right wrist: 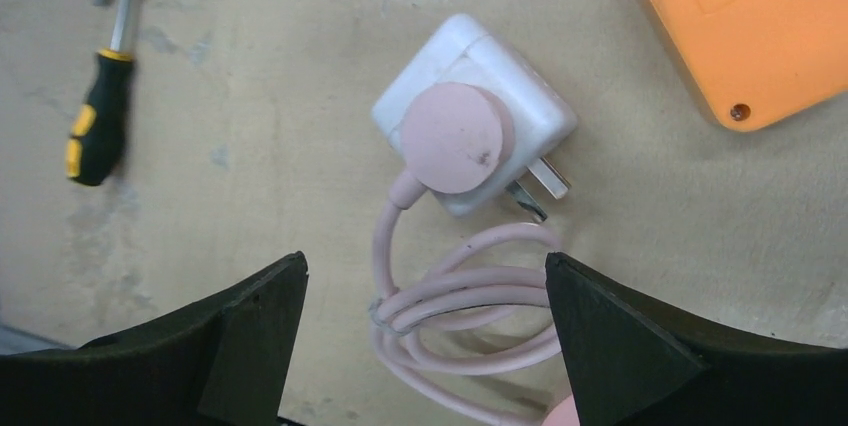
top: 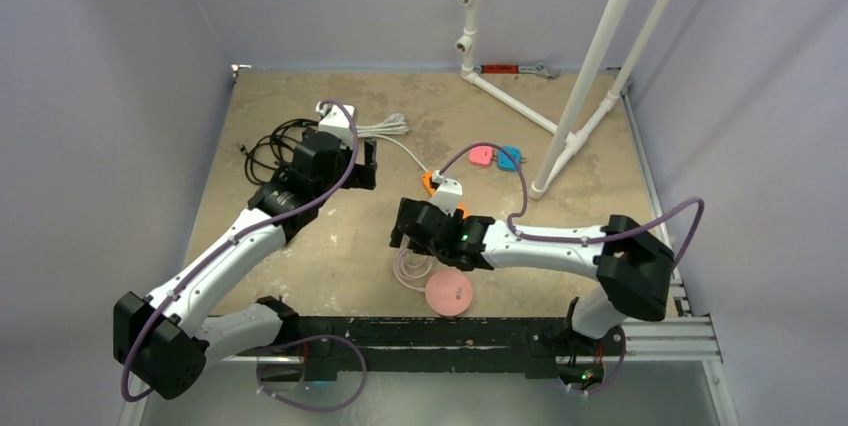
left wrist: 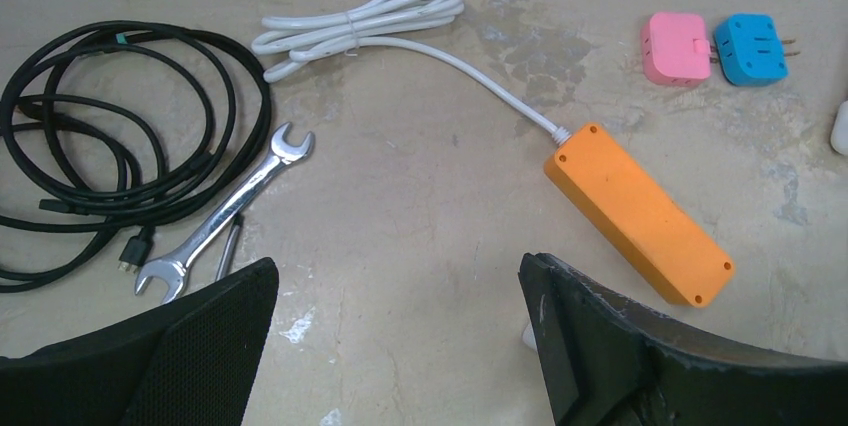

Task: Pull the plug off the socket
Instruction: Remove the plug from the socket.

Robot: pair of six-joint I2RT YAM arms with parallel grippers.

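Note:
The orange socket strip [left wrist: 640,211] lies flat on the table, its white cable [left wrist: 360,21] coiled behind it. Only bits of it show in the top view [top: 429,183]; one end shows in the right wrist view [right wrist: 740,16]. The plug, a white cube adapter [right wrist: 500,71] with a pink round head [right wrist: 457,138], lies beside the strip and apart from it, its metal prongs [right wrist: 540,186] bare. Its pink cable [right wrist: 470,296] coils under my open right gripper [right wrist: 425,291]. My open left gripper [left wrist: 400,296] hovers empty left of the strip.
A wrench [left wrist: 225,216] and black cables [left wrist: 110,146] lie at the left. A pink adapter [left wrist: 675,46] and a blue adapter [left wrist: 750,48] lie behind the strip. A screwdriver [right wrist: 100,116] lies left of the plug. A pink disc [top: 449,293] sits near the front edge. White pipes [top: 590,66] stand at the back right.

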